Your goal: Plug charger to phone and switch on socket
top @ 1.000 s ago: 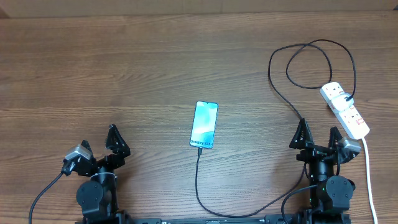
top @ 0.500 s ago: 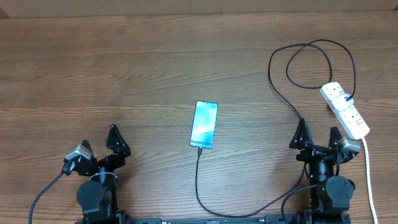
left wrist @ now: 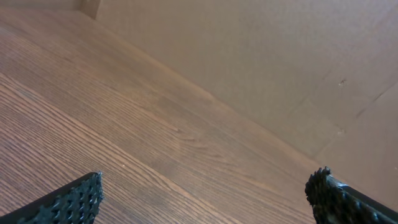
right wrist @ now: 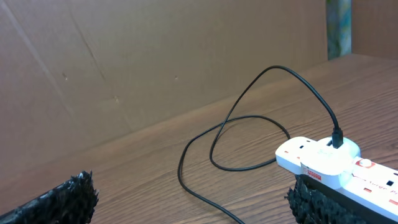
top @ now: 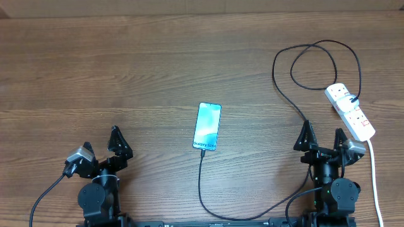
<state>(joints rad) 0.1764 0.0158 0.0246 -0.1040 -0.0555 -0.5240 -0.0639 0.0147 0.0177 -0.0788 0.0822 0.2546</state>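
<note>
Judging the job nearly done, grippers idle.
I saw the phone [top: 207, 126] at the centre of the table [top: 126, 63], the charger [top: 201, 183] meeting its six o'clock end, seemingly plugged in, its far end in the socket [top: 351, 112] at two o'clock. Whether the switch [right wrist: 364, 163] was on, I could not tell. Left gripper [top: 100, 139] at seven and right gripper [top: 323, 135] at five stood wide, empty.

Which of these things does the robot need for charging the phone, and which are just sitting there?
For the job:
- phone, in the middle of the table
- charger, the thin black cable whose end reaches the phone's near edge
- socket, the white strip on the right

Just there:
- wooden table
- brown cardboard wall behind it
- robot's own black cable, near left
</note>
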